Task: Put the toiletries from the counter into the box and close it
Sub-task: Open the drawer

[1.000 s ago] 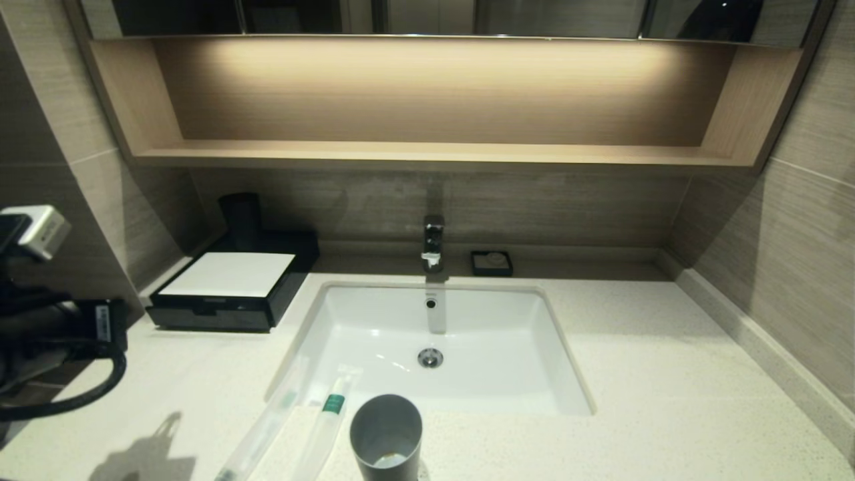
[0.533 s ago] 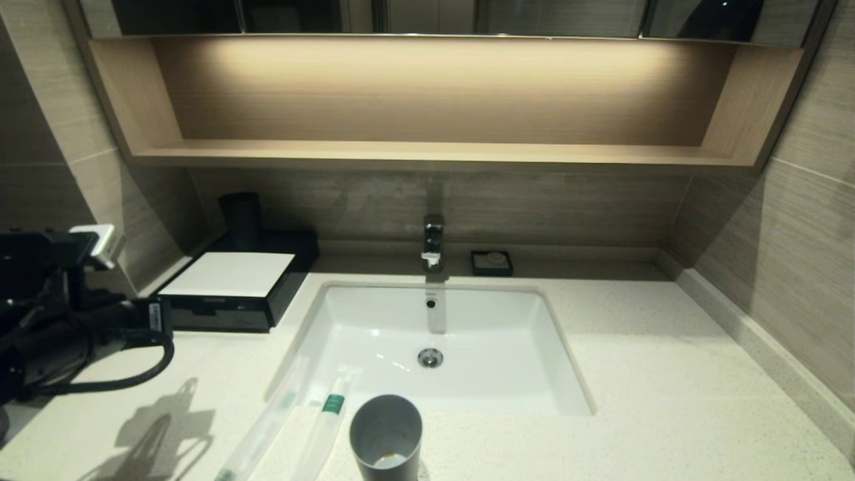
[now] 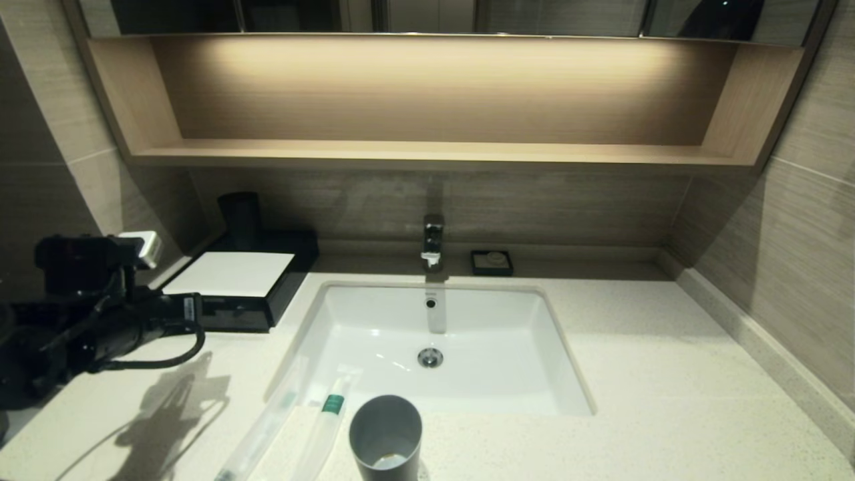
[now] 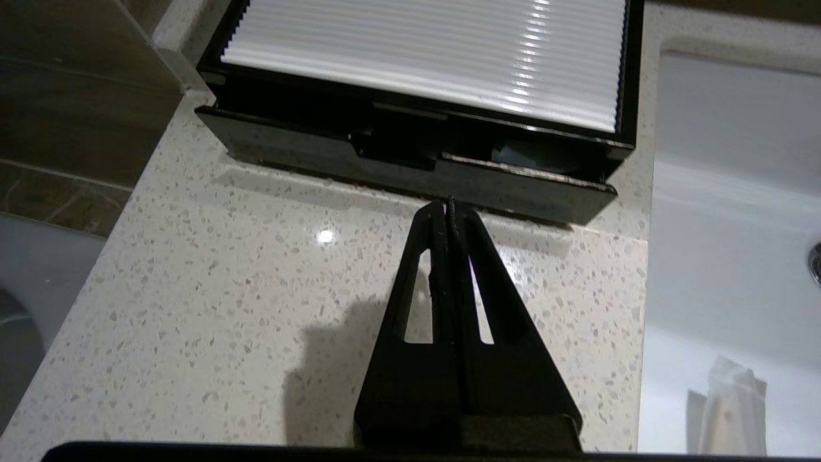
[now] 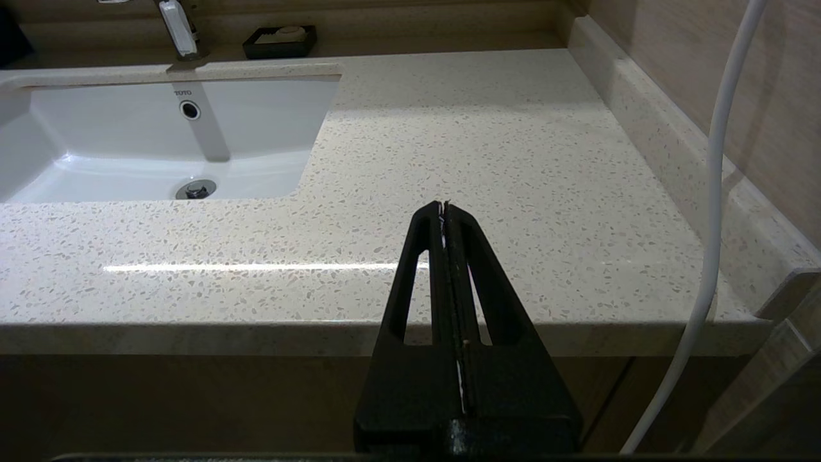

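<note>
The black box (image 4: pixel 423 173), drawer slightly ajar, sits left of the sink (image 3: pixel 434 347). Two wrapped toiletries (image 3: pixel 294 414) lie on the table (image 3: pixel 668 401) beside a grey cup (image 3: pixel 386 434). The left gripper (image 4: pixel 449 208), pressed together, points at the drawer front.

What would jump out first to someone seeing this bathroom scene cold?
Probably the white sink sunk in the speckled counter. At far left the left gripper, shut, points at the black box, while two wrapped packets and a grey cup sit at the front edge.
</note>
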Robot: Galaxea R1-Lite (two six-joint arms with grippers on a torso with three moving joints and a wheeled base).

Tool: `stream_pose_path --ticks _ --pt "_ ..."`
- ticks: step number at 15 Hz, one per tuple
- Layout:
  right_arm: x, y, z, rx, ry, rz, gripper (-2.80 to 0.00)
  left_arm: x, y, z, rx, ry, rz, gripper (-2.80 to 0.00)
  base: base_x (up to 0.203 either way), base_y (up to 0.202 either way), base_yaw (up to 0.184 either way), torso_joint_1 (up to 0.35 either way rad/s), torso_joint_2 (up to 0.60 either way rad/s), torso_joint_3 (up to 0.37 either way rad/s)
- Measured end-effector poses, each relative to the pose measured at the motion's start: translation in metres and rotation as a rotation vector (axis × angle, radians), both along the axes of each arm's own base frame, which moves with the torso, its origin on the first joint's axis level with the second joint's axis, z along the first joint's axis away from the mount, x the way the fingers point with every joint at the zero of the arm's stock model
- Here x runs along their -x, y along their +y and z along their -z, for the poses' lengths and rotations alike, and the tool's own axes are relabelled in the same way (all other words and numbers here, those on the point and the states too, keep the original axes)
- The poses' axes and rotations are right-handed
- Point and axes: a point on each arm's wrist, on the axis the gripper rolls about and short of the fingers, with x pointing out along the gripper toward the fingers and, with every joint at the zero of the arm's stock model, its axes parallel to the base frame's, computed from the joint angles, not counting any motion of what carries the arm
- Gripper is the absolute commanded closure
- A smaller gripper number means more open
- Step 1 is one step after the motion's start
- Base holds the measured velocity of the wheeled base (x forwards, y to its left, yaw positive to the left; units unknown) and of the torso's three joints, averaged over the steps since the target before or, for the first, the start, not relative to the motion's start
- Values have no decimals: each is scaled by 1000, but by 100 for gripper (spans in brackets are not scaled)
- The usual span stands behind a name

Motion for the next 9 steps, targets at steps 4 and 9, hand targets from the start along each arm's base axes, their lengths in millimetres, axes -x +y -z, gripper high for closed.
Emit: stream_pose_path --ticks 4,9 --pt "0 0 0 -1 0 0 0 -21 7 10 1 10 -16 0 0 0 0 0 0 0" --pt "0 0 0 0 0 0 0 -39 16 20 2 26 -39 0 0 0 0 0 0 0"
